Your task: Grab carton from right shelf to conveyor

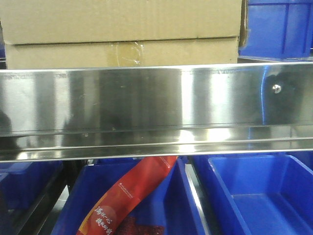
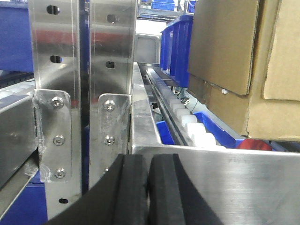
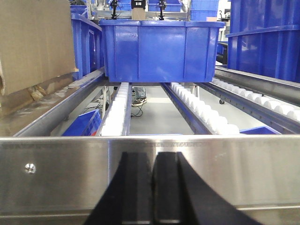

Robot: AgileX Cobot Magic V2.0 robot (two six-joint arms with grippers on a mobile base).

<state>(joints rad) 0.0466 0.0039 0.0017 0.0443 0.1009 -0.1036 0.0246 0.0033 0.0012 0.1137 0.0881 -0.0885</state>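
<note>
The carton [image 1: 122, 34], a wide brown cardboard box with clear tape at its seam, rests on the right shelf behind the shiny steel front rail [image 1: 146, 107]. The left wrist view has the carton [image 2: 243, 61] up at the right, beyond the rail [image 2: 253, 183]. My left gripper [image 2: 148, 159] is shut and empty, low in front of that rail. The right wrist view catches the carton's end [image 3: 33, 42] at the far left. My right gripper [image 3: 153, 157] is also shut and empty, close before the rail [image 3: 61, 173]. The conveyor is in view.
A blue bin [image 3: 159, 49] sits on the white rollers [image 3: 117, 117] behind the rail, with more blue bins [image 3: 262, 37] to the right. Steel uprights [image 2: 70, 70] stand left of my left gripper. Below the shelf are blue bins [image 1: 264, 196], one holding a red snack bag [image 1: 127, 200].
</note>
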